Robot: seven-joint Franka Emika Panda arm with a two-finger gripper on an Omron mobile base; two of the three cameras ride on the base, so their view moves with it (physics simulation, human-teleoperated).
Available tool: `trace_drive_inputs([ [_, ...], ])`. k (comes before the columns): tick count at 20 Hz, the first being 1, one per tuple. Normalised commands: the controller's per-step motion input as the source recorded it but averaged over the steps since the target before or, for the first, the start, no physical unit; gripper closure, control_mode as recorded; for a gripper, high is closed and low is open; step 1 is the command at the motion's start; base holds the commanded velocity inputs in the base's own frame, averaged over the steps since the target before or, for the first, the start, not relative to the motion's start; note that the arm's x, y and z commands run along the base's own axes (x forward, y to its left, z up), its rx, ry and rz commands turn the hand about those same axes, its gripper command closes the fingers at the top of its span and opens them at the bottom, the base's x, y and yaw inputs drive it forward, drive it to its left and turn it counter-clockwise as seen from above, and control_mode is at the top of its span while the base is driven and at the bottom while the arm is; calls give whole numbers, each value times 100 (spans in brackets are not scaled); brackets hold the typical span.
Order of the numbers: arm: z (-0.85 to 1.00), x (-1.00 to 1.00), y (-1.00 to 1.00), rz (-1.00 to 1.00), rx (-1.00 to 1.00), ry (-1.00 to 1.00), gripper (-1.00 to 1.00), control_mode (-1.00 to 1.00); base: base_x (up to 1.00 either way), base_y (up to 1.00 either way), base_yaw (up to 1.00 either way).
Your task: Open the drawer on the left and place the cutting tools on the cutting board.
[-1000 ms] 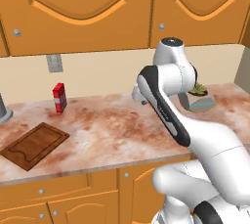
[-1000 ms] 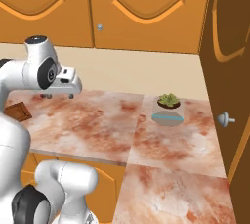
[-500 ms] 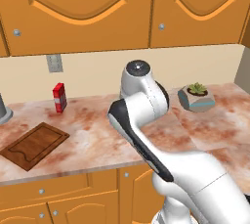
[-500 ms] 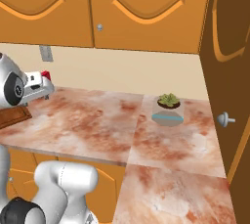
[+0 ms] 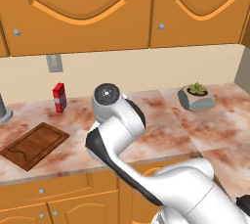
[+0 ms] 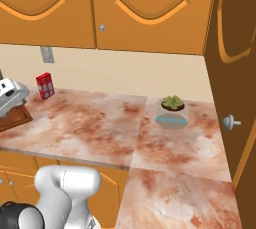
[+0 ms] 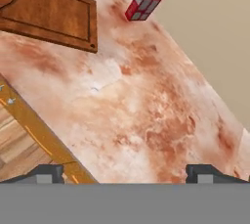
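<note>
The cutting board (image 5: 34, 145) is flat, dark brown, at lower left. The gripper (image 7: 126, 173) hangs over the counter (image 7: 146, 115), jaws wide open, holding nothing.

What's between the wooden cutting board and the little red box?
Nothing but bare counter lies between the cutting board and the red box, seen in the left base view.

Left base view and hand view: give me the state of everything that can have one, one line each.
Gripper: open, holding nothing, above the counter's front edge.
Drawer: shut.
Cutting board: flat on the counter, nothing on it.
Upper cabinet doors: shut.
Red box: upright by the wall.
Potted plant: upright.
</note>
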Motion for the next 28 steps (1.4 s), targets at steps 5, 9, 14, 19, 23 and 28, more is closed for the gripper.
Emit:
trace_drive_inputs([
  [5,-15,-16,70,20,-22,-10,-100,-100,0,0,0],
  [9,-30,-17,39,9,-16,-25,-100,-100,0,0,0],
  [14,-30,-13,20,8,-5,-29,-100,-100,0,0,0],
  [19,-51,0,27,9,-7,-19,-100,-100,0,0,0],
  [23,-41,0,37,9,-9,-15,-100,-100,0,0,0],
  [28,-26,0,42,6,-8,-15,-100,-100,0,0,0],
])
